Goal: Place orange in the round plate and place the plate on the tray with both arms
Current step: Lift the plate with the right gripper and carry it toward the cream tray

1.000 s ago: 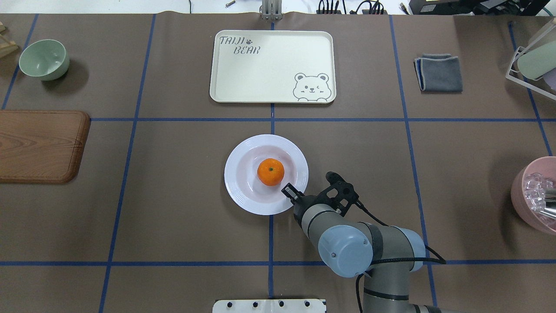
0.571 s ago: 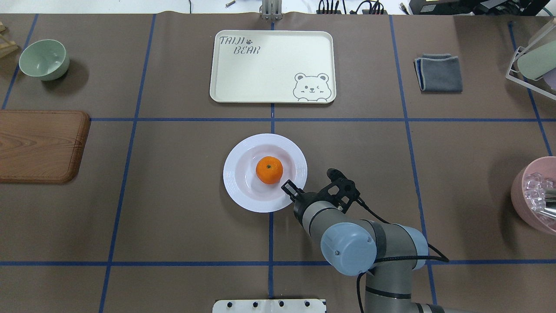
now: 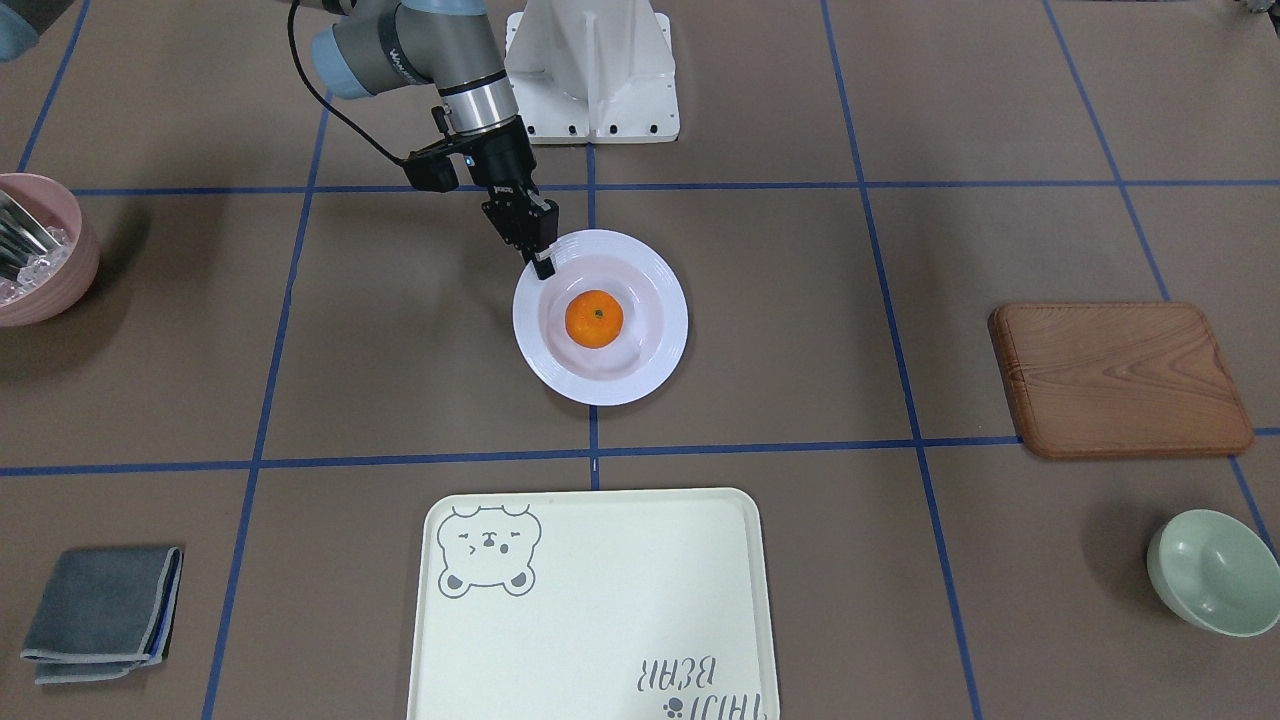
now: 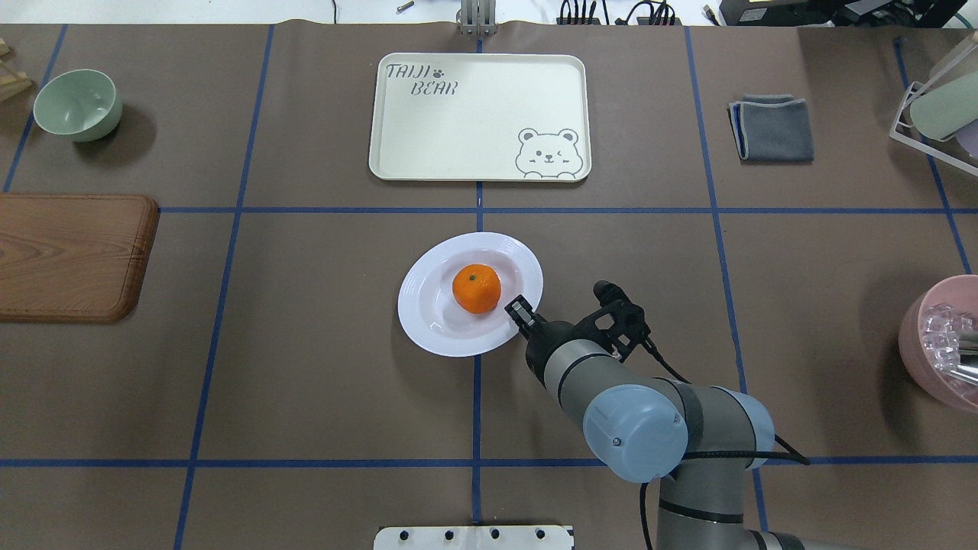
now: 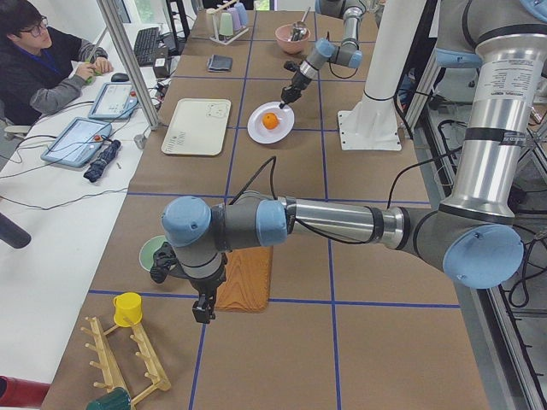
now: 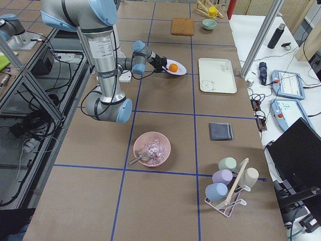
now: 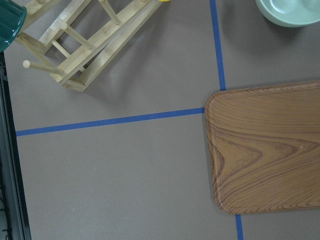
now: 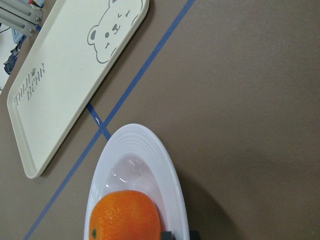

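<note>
The orange (image 4: 476, 289) lies in the round plate (image 4: 428, 325) at the table's middle, near the plate's centre. My right gripper (image 4: 519, 313) is shut on the plate's near-right rim, and the plate looks tilted and raised off the table on that side. The right wrist view shows the orange (image 8: 125, 215), the plate's ridged rim (image 8: 130, 142) and the tray (image 8: 60, 80) beyond. The tray (image 4: 474, 122) lies bare at the far middle. My left gripper (image 5: 202, 312) hangs by the wooden board at the table's left end. I cannot tell if it is open or shut.
A wooden board (image 4: 69, 256) and mint bowl (image 4: 76, 103) are at the left. A grey cloth (image 4: 772, 127), a cup rack (image 4: 940, 107) and a pink bowl (image 4: 943, 340) are at the right. A person (image 5: 43, 60) sits beyond the table.
The right gripper has moved a little toward the tray with the plate's rim in it. The plate has tipped up and the orange has stayed near its middle.
</note>
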You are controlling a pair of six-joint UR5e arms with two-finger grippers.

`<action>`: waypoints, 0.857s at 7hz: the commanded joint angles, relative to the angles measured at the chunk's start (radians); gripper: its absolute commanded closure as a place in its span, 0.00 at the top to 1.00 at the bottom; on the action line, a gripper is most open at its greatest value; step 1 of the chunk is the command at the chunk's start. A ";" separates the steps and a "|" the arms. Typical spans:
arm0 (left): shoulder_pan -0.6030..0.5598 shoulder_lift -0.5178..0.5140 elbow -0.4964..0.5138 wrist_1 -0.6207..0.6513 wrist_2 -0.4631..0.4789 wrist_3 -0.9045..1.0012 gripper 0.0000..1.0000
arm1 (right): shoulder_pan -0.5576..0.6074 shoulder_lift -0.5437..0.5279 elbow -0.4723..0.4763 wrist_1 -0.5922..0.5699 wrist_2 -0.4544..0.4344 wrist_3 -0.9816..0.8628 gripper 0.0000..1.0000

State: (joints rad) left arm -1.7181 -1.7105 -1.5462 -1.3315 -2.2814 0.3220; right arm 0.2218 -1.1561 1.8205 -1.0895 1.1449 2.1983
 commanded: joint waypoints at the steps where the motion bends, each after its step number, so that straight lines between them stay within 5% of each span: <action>1: 0.000 0.000 -0.002 0.000 -0.001 0.000 0.99 | 0.002 -0.005 0.016 0.020 -0.033 0.052 0.00; 6: 0.000 0.000 -0.002 0.000 -0.001 0.000 0.99 | 0.002 -0.019 0.014 0.034 -0.053 0.057 0.00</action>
State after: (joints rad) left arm -1.7181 -1.7104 -1.5491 -1.3319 -2.2825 0.3221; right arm 0.2239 -1.1746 1.8346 -1.0556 1.0930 2.2548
